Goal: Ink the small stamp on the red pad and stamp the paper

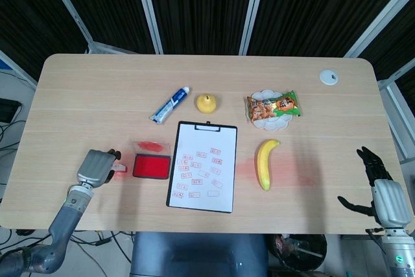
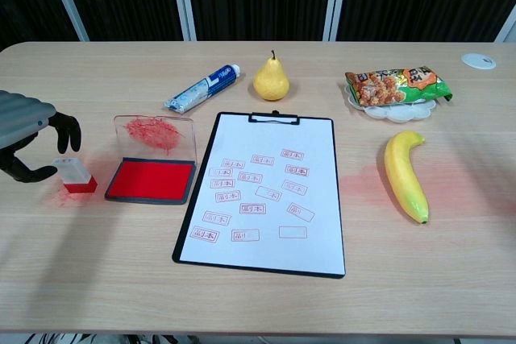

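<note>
Left hand (image 2: pixel 28 138) sits at the bench (image 1: pixel 97 89) edge, fingers curled loosely around the small stamp (image 2: pixel 74 176), which stands upright on the bench; firm grip or just touching, cannot tell. Red pad (image 2: pixel 151 180), lid open, lies just beside the stamp, away from the hand; paper (image 2: pixel 266 191) on its clipboard beyond that, already carrying many marks. Right hand (image 1: pixel 382 189) idles far off, fingers spread, empty. Step looks like grasping the stamp; next calls for lifting and pressing onto the pad.

On the wooden desk (image 2: pixel 97 296), the black clipboard with stamped white paper (image 2: pixel 262 191) is flanked by the open red ink pad (image 2: pixel 151 179) on its left and the yellow banana (image 2: pixel 405 175) on its right. The small clear stamp (image 2: pixel 75 175) is set left of the pad.
</note>
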### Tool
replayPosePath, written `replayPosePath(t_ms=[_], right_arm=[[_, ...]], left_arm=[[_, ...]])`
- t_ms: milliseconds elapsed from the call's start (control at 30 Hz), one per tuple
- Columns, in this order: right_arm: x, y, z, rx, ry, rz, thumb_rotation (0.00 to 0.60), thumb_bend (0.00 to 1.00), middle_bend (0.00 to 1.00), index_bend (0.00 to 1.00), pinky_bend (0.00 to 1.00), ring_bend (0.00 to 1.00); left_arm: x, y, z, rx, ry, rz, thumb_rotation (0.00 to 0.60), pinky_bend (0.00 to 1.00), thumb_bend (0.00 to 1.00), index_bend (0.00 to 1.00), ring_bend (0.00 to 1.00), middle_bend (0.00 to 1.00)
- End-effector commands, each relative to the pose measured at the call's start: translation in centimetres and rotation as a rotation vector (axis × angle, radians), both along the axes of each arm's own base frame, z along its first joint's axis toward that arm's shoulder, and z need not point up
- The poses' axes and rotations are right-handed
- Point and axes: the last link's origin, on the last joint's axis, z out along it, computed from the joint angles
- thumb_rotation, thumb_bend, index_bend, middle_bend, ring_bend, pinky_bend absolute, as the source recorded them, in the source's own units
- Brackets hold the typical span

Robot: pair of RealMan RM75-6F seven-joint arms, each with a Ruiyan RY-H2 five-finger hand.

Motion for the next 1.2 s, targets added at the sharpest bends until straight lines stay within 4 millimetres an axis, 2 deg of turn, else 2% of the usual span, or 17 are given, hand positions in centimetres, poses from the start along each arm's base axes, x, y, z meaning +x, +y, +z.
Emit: replayPosePath(t_ms=[33, 500, 1200], right_arm=[[0.01, 0.01, -0.01, 0.000, 0.001, 0.000, 0.600, 0.12, 0.00, 0.00, 0.22, 0.00], [0.05, 0.04, -0.03, -0.001, -0.004, -0.001, 0.600, 0.12, 0.00, 0.00, 0.22, 0.00], [0.10, 0.05, -0.02, -0.003, -0.010, -0.004, 0.600, 0.12, 0.00, 0.00, 0.22, 0.00]], left_arm=[[0.00, 0.05, -0.08, 0.000, 0.001, 0.000, 0.600, 0.96, 0.34, 0.40, 0.82, 0.41], [0.38, 0.14, -0.76, -0.014, 0.004, -0.020, 0.600, 0.96, 0.34, 0.45, 0.82, 0.47], [0.05, 0.28, -0.91, -0.015, 0.024, -0.019, 0.600, 0.96, 0.35, 0.48, 0.82, 0.49]])
